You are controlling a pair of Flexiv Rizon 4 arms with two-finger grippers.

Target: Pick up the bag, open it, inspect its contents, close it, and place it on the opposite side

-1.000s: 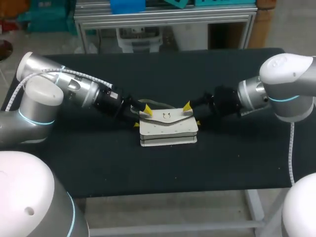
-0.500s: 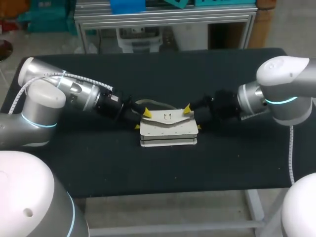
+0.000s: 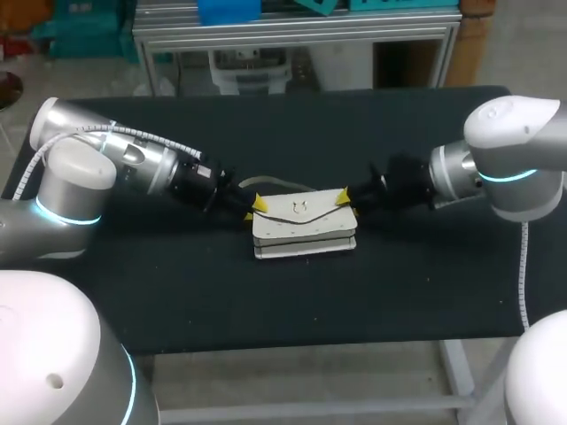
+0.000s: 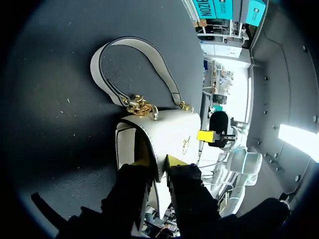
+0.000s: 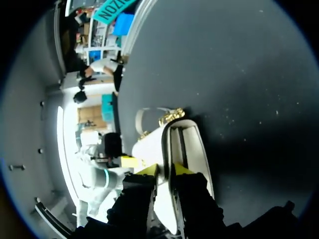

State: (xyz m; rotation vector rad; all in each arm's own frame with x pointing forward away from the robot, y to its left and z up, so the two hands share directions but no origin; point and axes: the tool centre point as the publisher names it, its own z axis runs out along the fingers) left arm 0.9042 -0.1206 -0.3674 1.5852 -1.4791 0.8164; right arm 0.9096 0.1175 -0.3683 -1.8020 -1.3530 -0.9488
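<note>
The bag [image 3: 304,237] lies flat on the black table [image 3: 177,292], about midway between its two sides, pale and rectangular, with its layered front edge toward the near side of the table. Over its top lies the flap [image 3: 306,212], with a small gold clasp [image 3: 299,209] at its middle.

My left fingers [image 3: 260,204] are at the flap's left corner. In the left wrist view they are close together and clamped on the flap's edge [image 4: 160,149], one yellow tip [image 4: 174,160] on each face of it, and a dark gap shows between the flap and the bag's body at that end.

My right fingers [image 3: 343,200] are at the opposite corner. In the right wrist view they too are pinched on the flap's edge [image 5: 164,149], which runs up between the two yellow tips [image 5: 182,169], beside the bag's folded side panel [image 5: 185,142].

Behind the bag, on the far side, its strap [image 4: 134,64] lies in a loop on the table, joined to the bag by short gold chains [image 4: 139,105].

Both arms come in low over the table, the left arm [image 3: 133,164] from one side and the right arm [image 3: 461,173] from the other.
</note>
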